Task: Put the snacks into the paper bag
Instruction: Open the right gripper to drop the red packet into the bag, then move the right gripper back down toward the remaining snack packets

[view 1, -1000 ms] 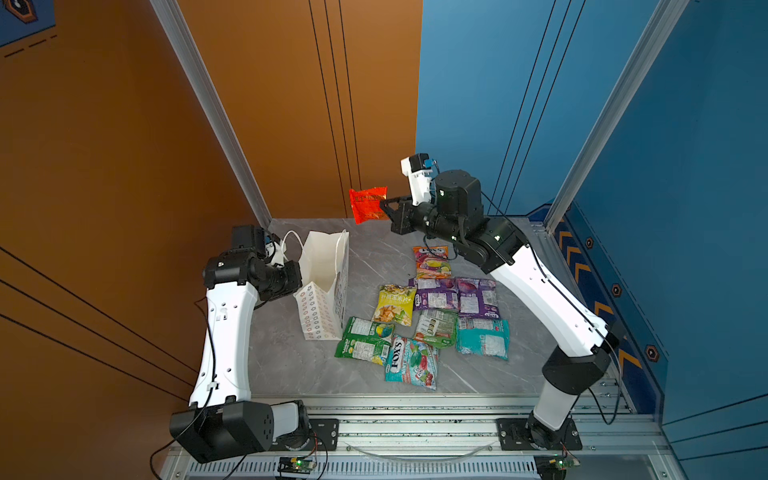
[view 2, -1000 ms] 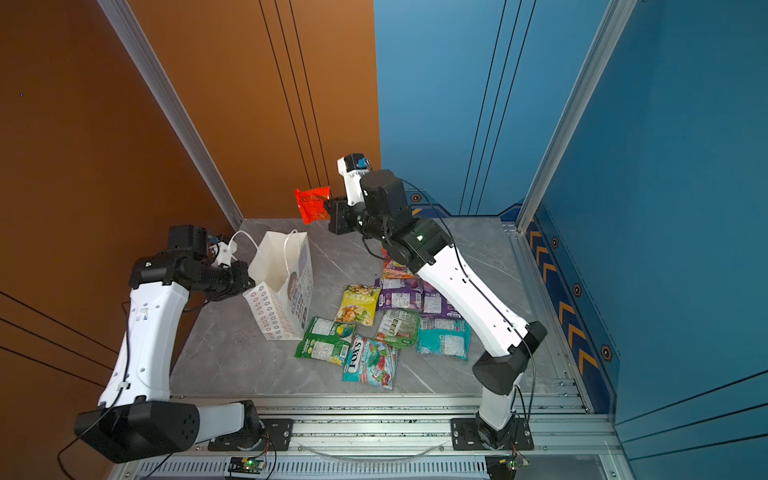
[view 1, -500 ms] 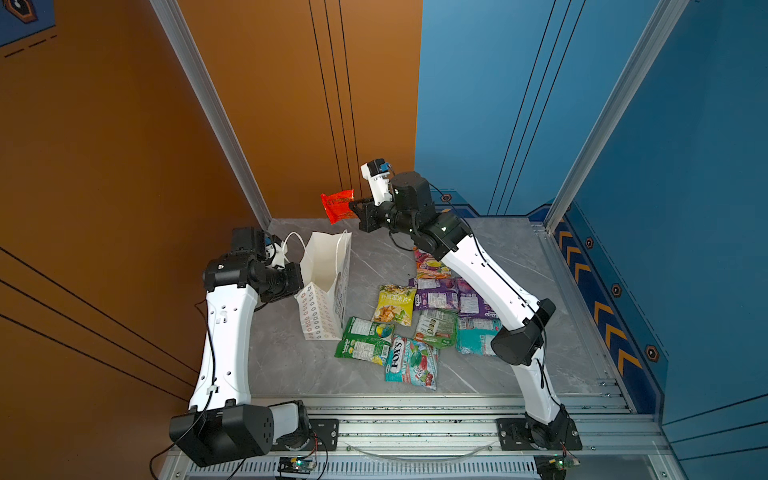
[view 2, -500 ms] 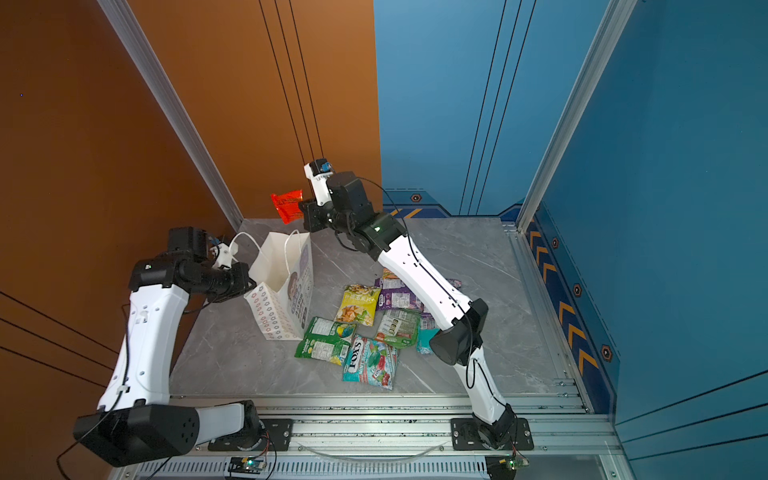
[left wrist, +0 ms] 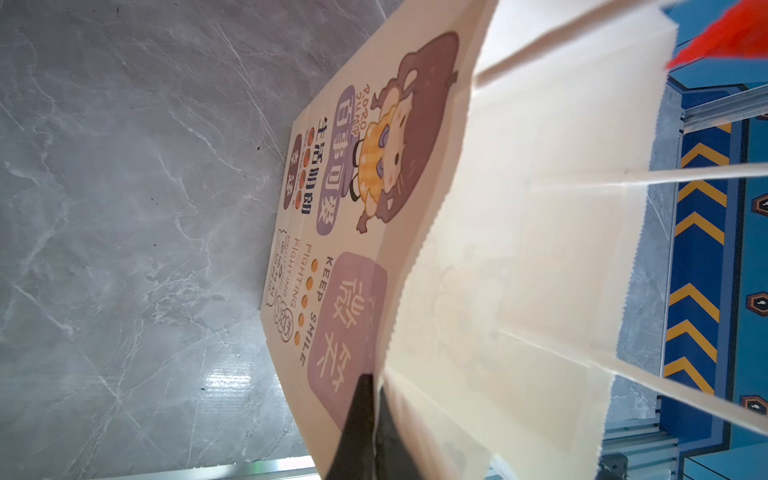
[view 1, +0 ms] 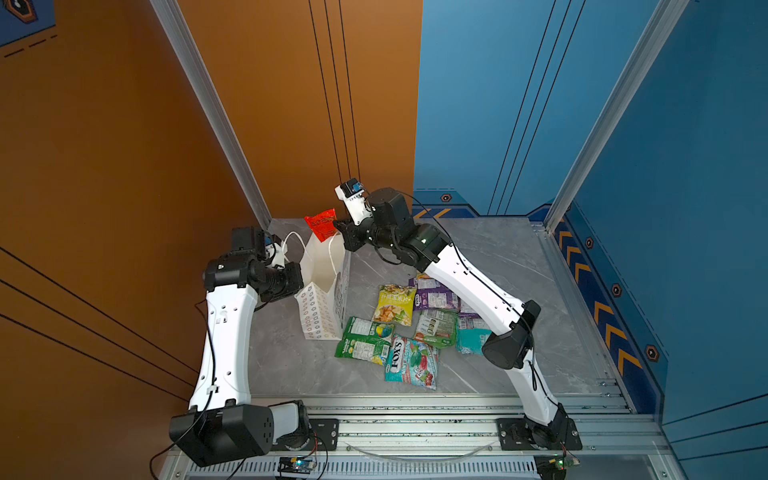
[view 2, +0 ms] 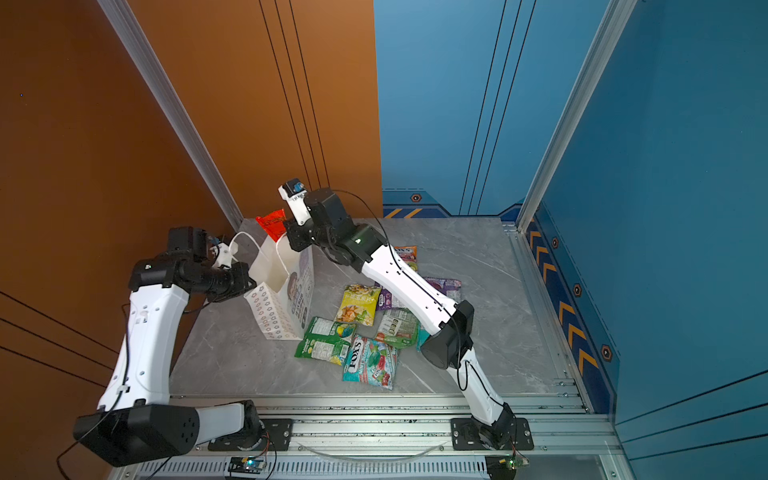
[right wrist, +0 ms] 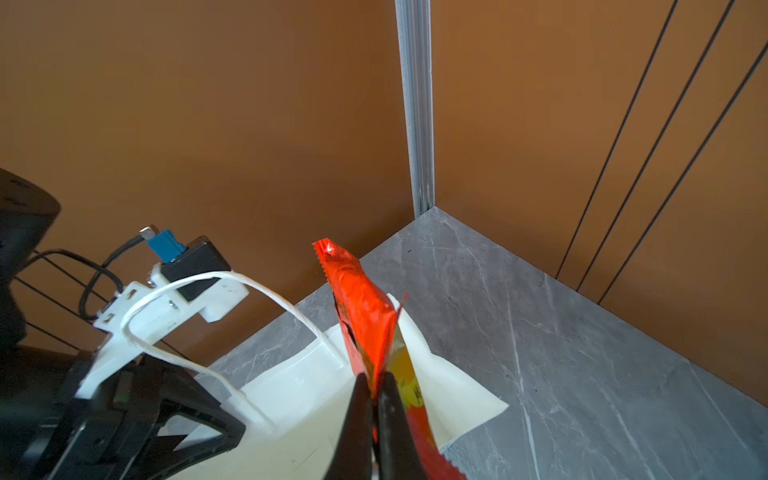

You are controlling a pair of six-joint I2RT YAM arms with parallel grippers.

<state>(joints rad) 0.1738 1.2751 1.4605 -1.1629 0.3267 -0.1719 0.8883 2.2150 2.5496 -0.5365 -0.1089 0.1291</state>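
My right gripper (right wrist: 376,384) clamped on red packet (right wrist: 361,307) edge: light, crinkly, floppy. My left gripper (left wrist: 370,399) pinches paper bag (left wrist: 519,249) rim; thin paper, tears easily.

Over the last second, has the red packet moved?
Yes. The red packet, pinched in the right gripper, travelled left and now hangs over the paper bag mouth.

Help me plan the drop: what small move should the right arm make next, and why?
Probably lower a little, then release. The right hand is shut on the red packet, which hangs over the bag mouth, while the left hand pinches the rim, holding it open.
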